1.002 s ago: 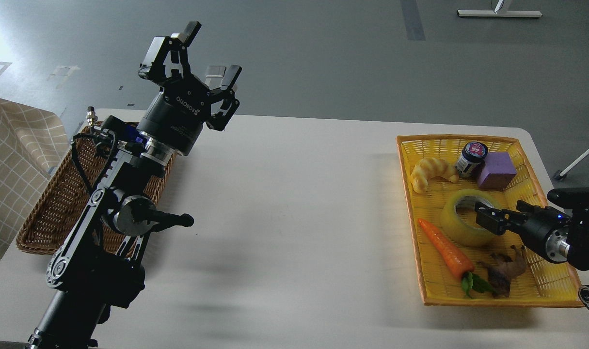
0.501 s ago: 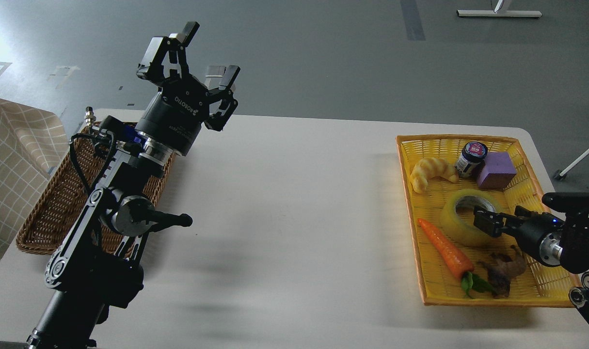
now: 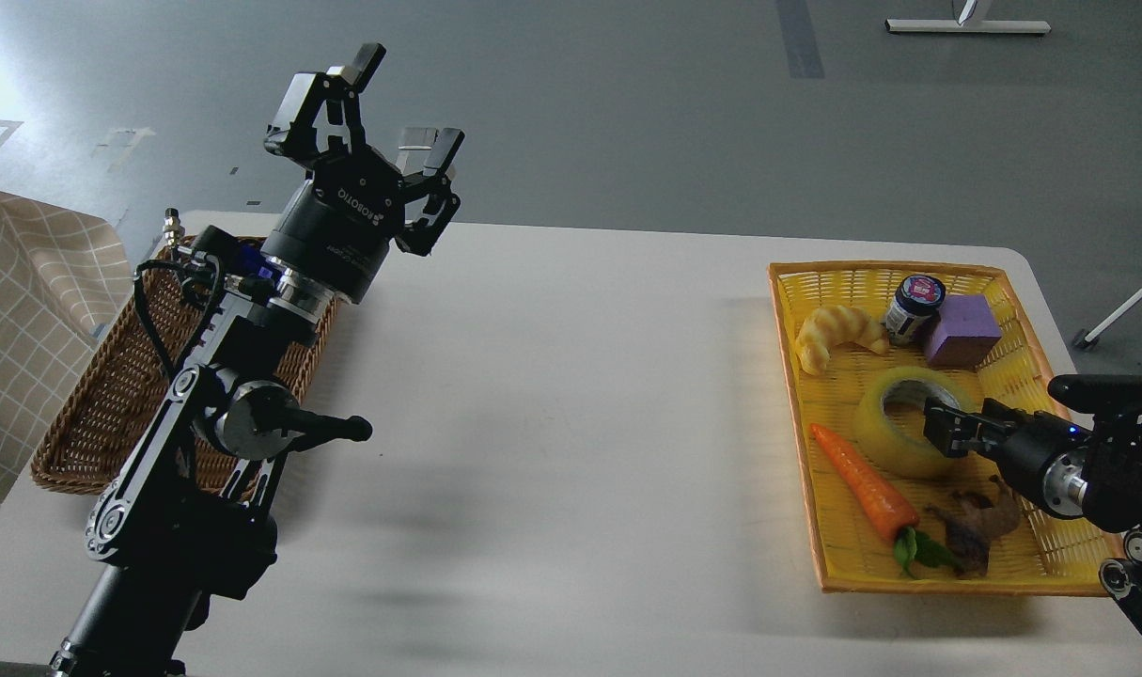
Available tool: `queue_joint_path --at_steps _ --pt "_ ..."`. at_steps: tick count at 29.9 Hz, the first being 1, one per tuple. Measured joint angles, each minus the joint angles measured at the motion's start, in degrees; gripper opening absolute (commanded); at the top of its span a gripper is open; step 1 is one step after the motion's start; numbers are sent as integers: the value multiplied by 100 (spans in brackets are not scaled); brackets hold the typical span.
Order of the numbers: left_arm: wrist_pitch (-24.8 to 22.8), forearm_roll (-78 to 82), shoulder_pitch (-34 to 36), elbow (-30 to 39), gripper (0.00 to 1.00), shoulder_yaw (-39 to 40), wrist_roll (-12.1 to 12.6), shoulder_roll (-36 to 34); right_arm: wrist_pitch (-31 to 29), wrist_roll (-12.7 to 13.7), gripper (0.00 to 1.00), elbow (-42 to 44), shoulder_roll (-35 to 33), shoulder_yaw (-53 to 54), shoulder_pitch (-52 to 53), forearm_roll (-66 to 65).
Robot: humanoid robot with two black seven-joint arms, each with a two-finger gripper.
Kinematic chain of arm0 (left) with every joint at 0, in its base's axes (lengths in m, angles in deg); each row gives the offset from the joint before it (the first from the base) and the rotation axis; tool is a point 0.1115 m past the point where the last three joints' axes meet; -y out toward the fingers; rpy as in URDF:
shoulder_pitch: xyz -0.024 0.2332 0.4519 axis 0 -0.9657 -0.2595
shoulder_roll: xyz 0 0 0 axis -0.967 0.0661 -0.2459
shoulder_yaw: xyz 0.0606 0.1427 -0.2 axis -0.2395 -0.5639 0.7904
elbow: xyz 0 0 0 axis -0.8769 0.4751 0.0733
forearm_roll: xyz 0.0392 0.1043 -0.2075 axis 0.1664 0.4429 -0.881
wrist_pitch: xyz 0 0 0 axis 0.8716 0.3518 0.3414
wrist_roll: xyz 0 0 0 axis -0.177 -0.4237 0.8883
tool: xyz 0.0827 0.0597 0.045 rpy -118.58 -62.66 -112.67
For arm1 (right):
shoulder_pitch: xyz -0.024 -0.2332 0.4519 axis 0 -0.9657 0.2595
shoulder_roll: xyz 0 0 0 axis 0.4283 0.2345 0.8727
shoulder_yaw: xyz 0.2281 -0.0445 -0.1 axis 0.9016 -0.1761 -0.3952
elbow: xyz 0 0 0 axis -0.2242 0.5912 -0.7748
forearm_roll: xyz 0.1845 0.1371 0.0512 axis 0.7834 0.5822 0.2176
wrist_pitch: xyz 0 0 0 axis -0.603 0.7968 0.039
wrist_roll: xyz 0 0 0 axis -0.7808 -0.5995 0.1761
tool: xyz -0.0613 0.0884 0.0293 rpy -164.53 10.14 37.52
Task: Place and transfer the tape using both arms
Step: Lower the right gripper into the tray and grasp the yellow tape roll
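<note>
The tape [image 3: 895,428], a wide yellowish translucent roll with a grey-white core, lies flat in the yellow basket [image 3: 909,583] at the right. My right gripper [image 3: 945,425] reaches in from the right edge, its fingertips at the roll's right rim over the core hole. It is seen from the side and dark, so I cannot tell how its fingers stand. My left gripper [image 3: 378,108] is raised high above the table's far left, fingers spread open and empty, past the far end and to the right of the brown wicker basket [image 3: 91,414].
The yellow basket also holds a croissant toy [image 3: 836,334], a small jar [image 3: 912,308], a purple block [image 3: 963,329], an orange carrot [image 3: 862,481] and a brown toy animal [image 3: 979,527]. A checked cloth [image 3: 21,291] lies at the far left.
My right arm has sunk and moved slightly left, while its gripper has stayed at the tape's right rim. My left arm has barely moved.
</note>
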Motion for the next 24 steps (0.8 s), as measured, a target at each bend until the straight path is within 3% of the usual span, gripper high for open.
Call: queue_joint_path --at_steps 6,20,24 --pt "35 0 -12 0 98 5 0 -1 -7 -2 48 -14 0 0 -23 0" --pt "53 0 -13 0 98 36 0 7 -8 -10 19 -55 -10 0 -80 0" --pt "53 0 -13 0 98 36 0 8 -8 -12 17 -84 -17 0 -83 0"
